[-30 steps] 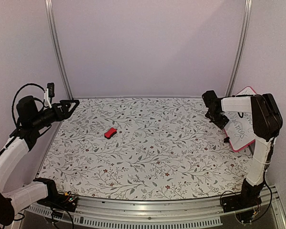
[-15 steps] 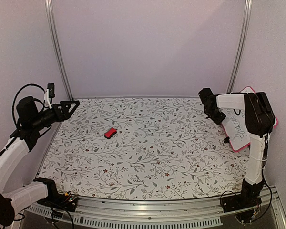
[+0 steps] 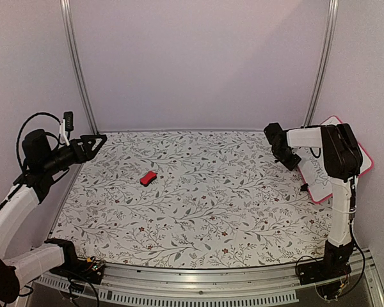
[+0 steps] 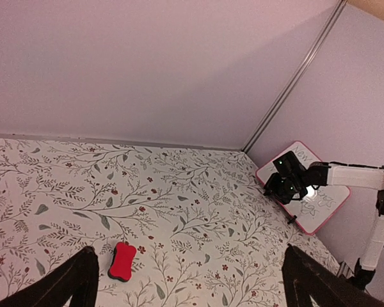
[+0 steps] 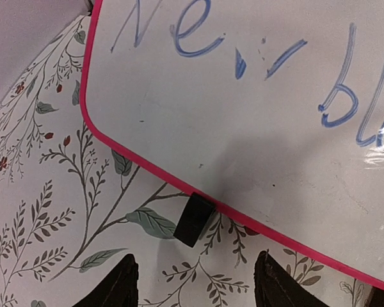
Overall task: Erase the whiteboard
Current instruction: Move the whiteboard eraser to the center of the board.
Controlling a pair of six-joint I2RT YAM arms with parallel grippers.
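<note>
The whiteboard (image 3: 329,167), white with a pink-red rim and blue handwriting, leans at the table's far right edge; it also shows in the left wrist view (image 4: 320,204) and fills the right wrist view (image 5: 256,121). One of its black clip feet (image 5: 194,219) stands on the cloth. My right gripper (image 3: 283,153) (image 5: 195,288) is open and empty, hovering just off the board's left rim near that foot. A small red eraser (image 3: 148,178) (image 4: 122,261) lies on the table left of centre. My left gripper (image 3: 97,139) (image 4: 189,281) is open and empty, raised at the far left.
The table carries a floral cloth (image 3: 198,204). Pale walls and two metal posts (image 3: 77,64) close in the back and sides. The right arm's upright link (image 3: 342,204) stands in front of the board's near part.
My right gripper has moved a little left and away along the board's left rim. The board leans as before. The left arm and the eraser have not moved.
</note>
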